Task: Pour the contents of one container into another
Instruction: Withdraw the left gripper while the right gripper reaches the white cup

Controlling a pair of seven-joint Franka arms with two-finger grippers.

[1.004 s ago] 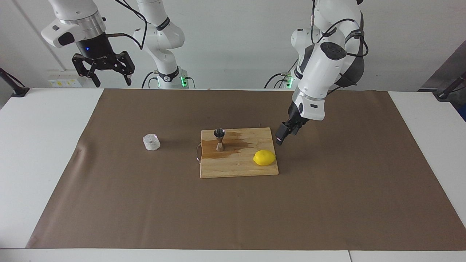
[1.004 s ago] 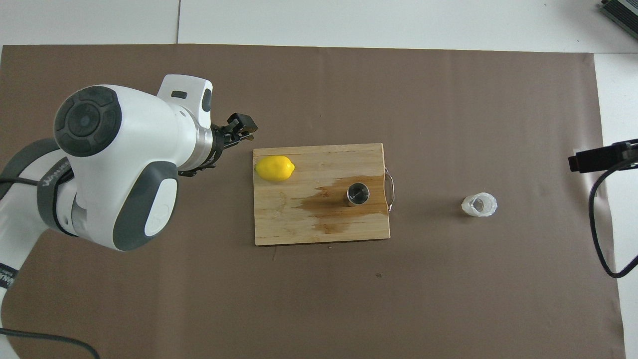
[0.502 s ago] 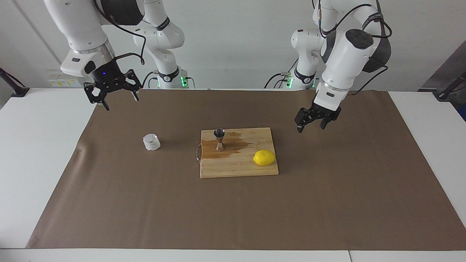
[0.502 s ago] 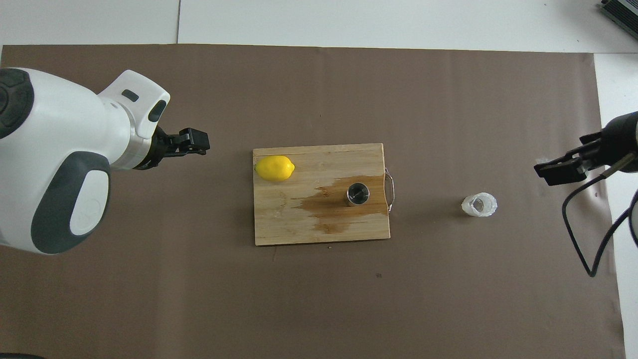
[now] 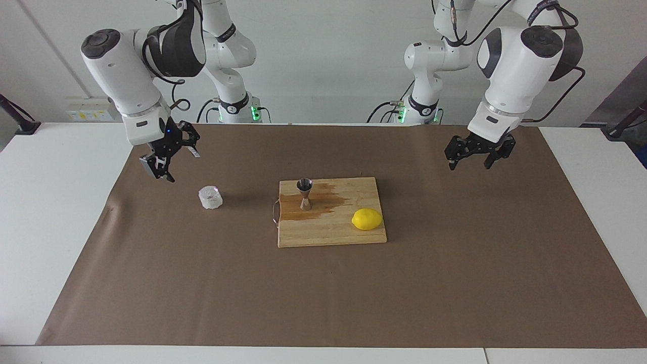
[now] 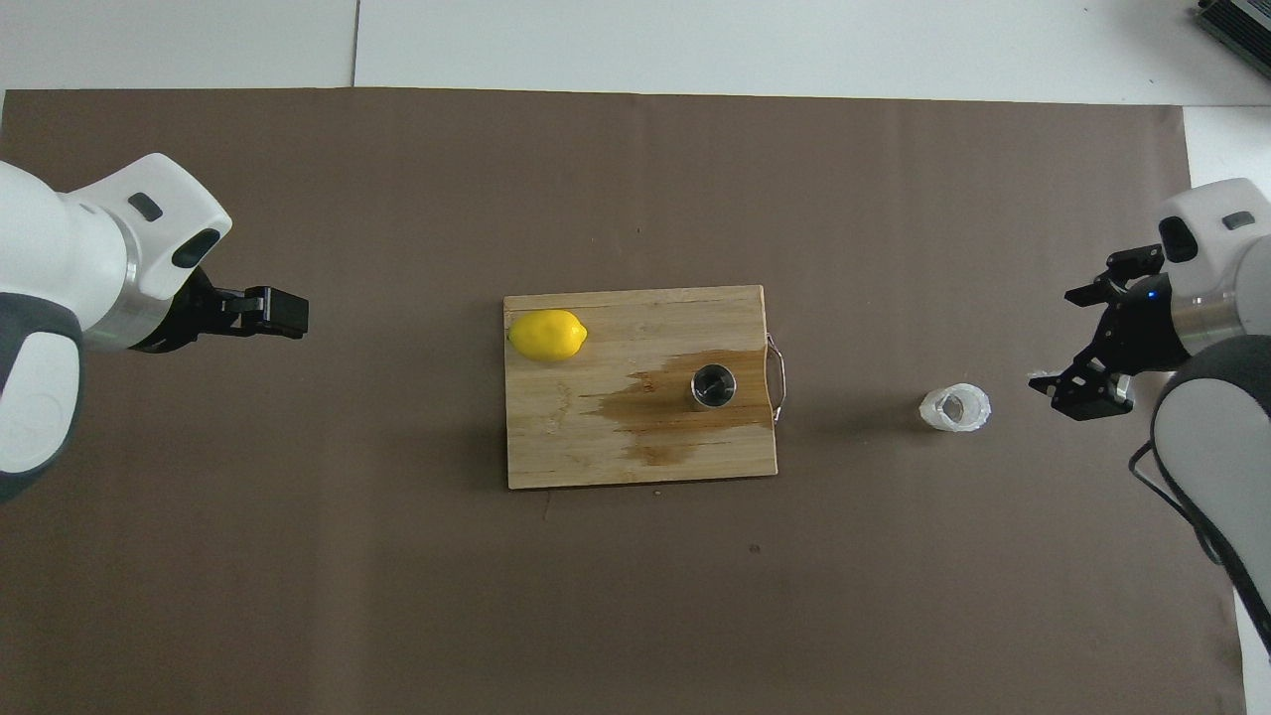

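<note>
Reaching for the glass cup (image 5: 210, 197)

Our right hand (image 5: 171, 150), fingers spread and empty, hangs near the cup toward the right arm's end of the bench; we should straddle its wall squarely, lift level, then tip over the jigger (image 5: 305, 194) on the cutting board (image 5: 333, 230). Left hand (image 5: 477, 153), spread, draws back from the board.

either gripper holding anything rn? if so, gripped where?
Nothing held. Right gripper open in the air beside the glass cup; left gripper open over the mat.
</note>
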